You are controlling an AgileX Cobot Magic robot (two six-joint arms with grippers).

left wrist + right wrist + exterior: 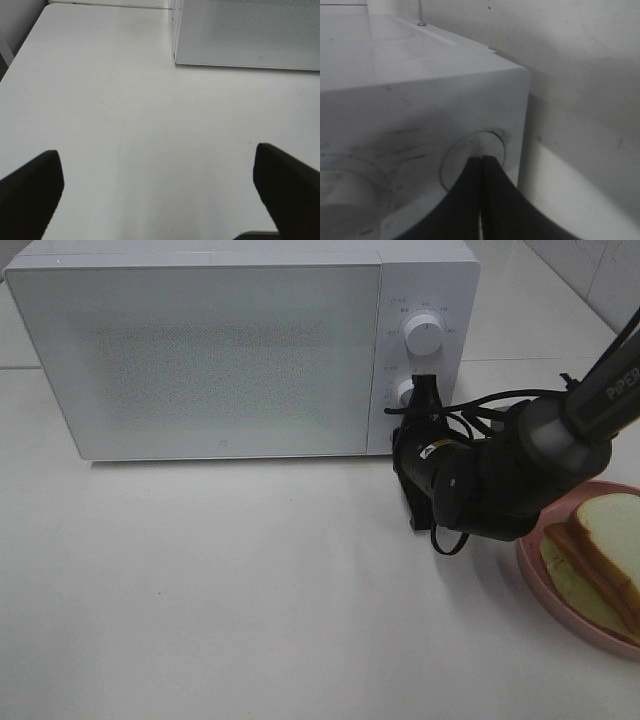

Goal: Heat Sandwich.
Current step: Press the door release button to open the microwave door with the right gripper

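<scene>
Pointing its closed tips at the lower round control (403,392) of the shut microwave (200,360), the right gripper (425,386) is nearer the sandwich (605,540), which lies on the pink plate (535,570) to its right, well apart from the wide-open left gripper (159,175).

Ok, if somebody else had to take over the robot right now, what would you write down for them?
Left gripper: open, holding nothing, above the table.
Right gripper: shut, holding nothing, tips at the lower round control of the microwave.
Sandwich: on the pink plate, right of the microwave, not gripped.
Done: nothing on show yet; the microwave door is shut.
Left, probably: open the door, put the sandwich in, shut it, heat.
</scene>
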